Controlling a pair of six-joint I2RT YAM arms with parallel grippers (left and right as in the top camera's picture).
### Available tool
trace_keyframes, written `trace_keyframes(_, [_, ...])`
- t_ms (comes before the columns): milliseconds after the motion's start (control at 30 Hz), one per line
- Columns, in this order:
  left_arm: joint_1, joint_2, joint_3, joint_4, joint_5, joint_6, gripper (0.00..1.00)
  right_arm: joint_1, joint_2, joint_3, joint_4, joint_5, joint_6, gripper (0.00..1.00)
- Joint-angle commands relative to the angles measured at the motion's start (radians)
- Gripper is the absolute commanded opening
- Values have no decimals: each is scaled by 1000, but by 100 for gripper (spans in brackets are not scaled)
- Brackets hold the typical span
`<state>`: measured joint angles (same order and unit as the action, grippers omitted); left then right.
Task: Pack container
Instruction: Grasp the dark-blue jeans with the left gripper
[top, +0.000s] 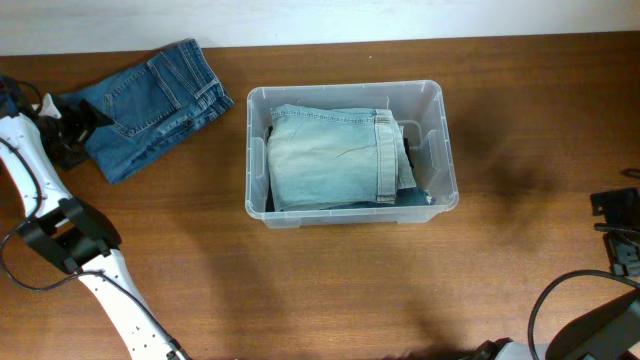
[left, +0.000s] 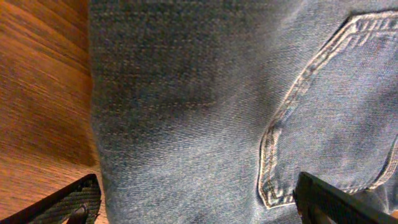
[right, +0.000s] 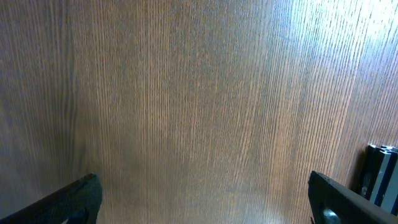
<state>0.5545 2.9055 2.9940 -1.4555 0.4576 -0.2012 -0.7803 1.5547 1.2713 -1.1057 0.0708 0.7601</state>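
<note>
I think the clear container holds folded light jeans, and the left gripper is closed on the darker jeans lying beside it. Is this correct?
Not quite. The left gripper is open, not closed: the left wrist view shows its fingers wide apart over the darker jeans, gripping nothing. The rest is right: the container holds folded light jeans.

Clear rectangular plastic container (top: 340, 89): colourless.
Folded denim jeans inside (top: 330, 155): pale washed blue.
Folded denim jeans between left gripper (left: 196, 202) jaws (left: 186, 93): mid blue.
Wooden table (right: 199, 112): brown, grained.

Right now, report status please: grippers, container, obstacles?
Left gripper open, above dark jeans outside the container. Right gripper open, over the table. Container holds folded light jeans. No obstacles seen.
</note>
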Motion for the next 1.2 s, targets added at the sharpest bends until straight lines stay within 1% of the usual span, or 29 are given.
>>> trace_keyframes(0, [-7, 42, 2, 6, 18, 20, 99, -5, -9, -2, 0, 13, 8, 98])
trace_keyframes(267, [-9, 61, 1, 58, 30, 20, 100, -5, -10, -2, 0, 13, 8, 98])
trace_keyframes(500, [-15, 70, -2, 101, 97, 19, 99, -5, -10, -2, 0, 13, 8, 98])
trace_keyframes(633, [-22, 88, -3, 105, 97, 19, 99, -5, -10, -2, 0, 13, 8, 98])
trace_keyframes(700, [-24, 101, -4, 102, 97, 19, 98, -5, -9, -2, 0, 13, 8, 98])
trace_keyframes(767, [-25, 112, -6, 94, 97, 16, 89, -5, -10, -2, 0, 13, 8, 98])
trace_keyframes(800, [-24, 119, -7, 87, 97, 16, 76, -5, -10, -2, 0, 13, 8, 98])
trace_keyframes(833, [-24, 121, -7, 85, 97, 16, 74, -5, -10, -2, 0, 13, 8, 98])
trace_keyframes(867, [-24, 122, -8, 82, 95, 17, 59, -5, -10, -2, 0, 13, 8, 98])
trace_keyframes(900, [-24, 122, -8, 82, 94, 16, 55, -5, -9, -2, 0, 13, 8, 98])
trace_keyframes(933, [-22, 122, -8, 79, 93, 16, 41, -5, -10, -2, 0, 13, 8, 98])
trace_keyframes(967, [-21, 122, -8, 78, 93, 16, 38, -5, -10, -2, 0, 13, 8, 98])
trace_keyframes(1000, [-19, 122, -8, 76, 93, 16, 37, -5, -10, -2, 0, 13, 8, 98])
trace_keyframes(1033, [-17, 122, -8, 74, 93, 16, 27, -5, -10, -2, 0, 13, 8, 99])
trace_keyframes(1067, [-15, 122, -8, 71, 93, 16, 13, -5, -10, -2, 0, 13, 8, 98])
trace_keyframes(1100, [-13, 122, -8, 66, 93, 16, 4, -5, -10, -2, 0, 13, 8, 99])
trace_keyframes(1133, [-12, 122, -6, 60, 97, 16, 1, -5, -10, -2, 0, 13, 8, 98])
trace_keyframes(1167, [-10, 122, 2, 50, 103, 16, 1, -5, -10, -2, 0, 13, 8, 98])
